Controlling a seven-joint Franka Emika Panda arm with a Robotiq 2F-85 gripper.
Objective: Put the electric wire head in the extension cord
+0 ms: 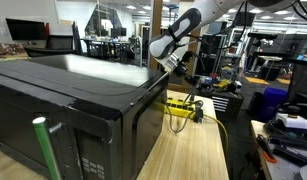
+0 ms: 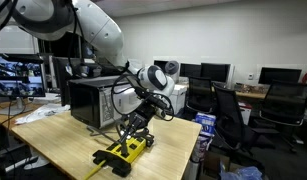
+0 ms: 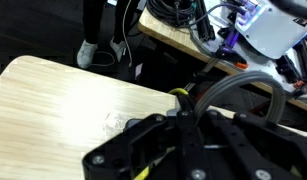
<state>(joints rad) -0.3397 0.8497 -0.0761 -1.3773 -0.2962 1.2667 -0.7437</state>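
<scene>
Now the step seems to be bringing the plug over a socket. On the wooden surface (image 2: 63, 140), near the black microwave (image 1: 63, 100), the yellow extension cord (image 2: 126, 150) lies flat. It is at 7 o'clock, just under the tool (image 2: 140, 125). The tool is nearly closed, holding the plug. Next it must line up and push down.

The microwave (image 1: 73, 95) hides part of the extension cord (image 1: 179, 104), and the tool (image 2: 136, 128) is nearly closed.
</scene>
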